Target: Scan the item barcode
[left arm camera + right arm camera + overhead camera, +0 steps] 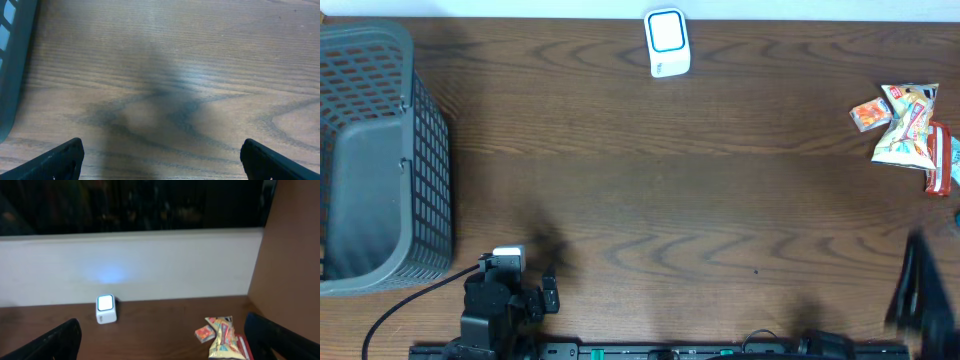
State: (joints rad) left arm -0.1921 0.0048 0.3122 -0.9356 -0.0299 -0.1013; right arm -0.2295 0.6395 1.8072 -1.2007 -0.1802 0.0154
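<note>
Fingers (pixel 55 162) spread wide on both arms, nothing held.
Snack pile (pixel 905 128) lies at right edge, straight beyond right gripper (pixel 918 288), well apart; left gripper (pixel 548 290) much farther. Largest packet runs near-to-far. Count: one scanner (pixel 668 42) far centre, one basket (pixel 430 150) left, at least three packets.

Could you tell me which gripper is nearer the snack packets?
Right. The right gripper is near the snack packets on the same side; the left gripper is far across, by the basket.

Snack packets (pixel 905 128) partly beyond right edge
</note>
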